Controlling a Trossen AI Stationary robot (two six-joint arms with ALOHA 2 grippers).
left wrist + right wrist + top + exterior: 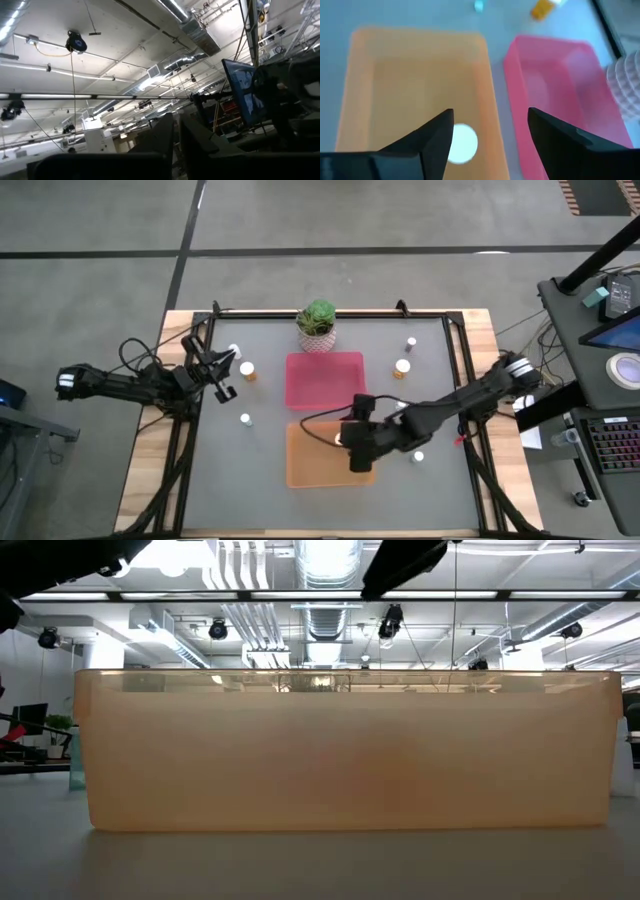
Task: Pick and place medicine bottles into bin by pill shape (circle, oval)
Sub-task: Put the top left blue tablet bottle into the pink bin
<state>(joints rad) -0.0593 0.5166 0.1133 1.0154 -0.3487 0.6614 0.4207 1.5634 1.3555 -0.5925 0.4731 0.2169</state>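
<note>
The right gripper hangs over the orange bin, fingers apart and empty. A white-capped medicine bottle stands inside that bin, below the fingers. The pink bin sits just behind it, toward the table's far edge. Other bottles are scattered around. The left gripper waits, fingers together, near the left edge.

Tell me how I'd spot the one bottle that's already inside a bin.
Find the orange bin, the nearer of the two trays in the middle of the grey table, below the pink bin. Inside it, under the open right gripper, sits a bottle showing its round white cap. Every other bottle stands loose on the tabletop.
</note>
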